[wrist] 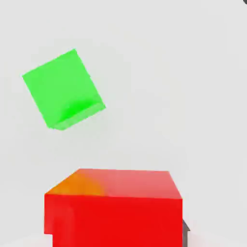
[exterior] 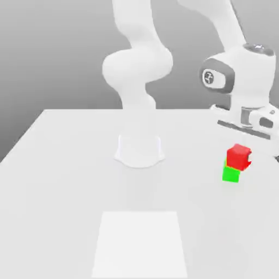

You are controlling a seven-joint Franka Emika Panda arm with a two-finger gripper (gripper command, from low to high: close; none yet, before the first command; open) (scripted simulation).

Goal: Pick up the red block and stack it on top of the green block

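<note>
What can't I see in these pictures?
- Hand view: the underside of the red block is turned away.
- Hand view: the red block's near part is cut off by the picture's edge.
- Exterior view: part of the green block hides behind the red one.
- Exterior view: the arm's upper part runs off the top edge.

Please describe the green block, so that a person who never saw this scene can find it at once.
Start from the big white robot arm and go to its gripper, at the exterior view's right. The gripper holds a bright red block; the green block appears just below it. Its plain bright green colour sets it apart from the red one.
</note>
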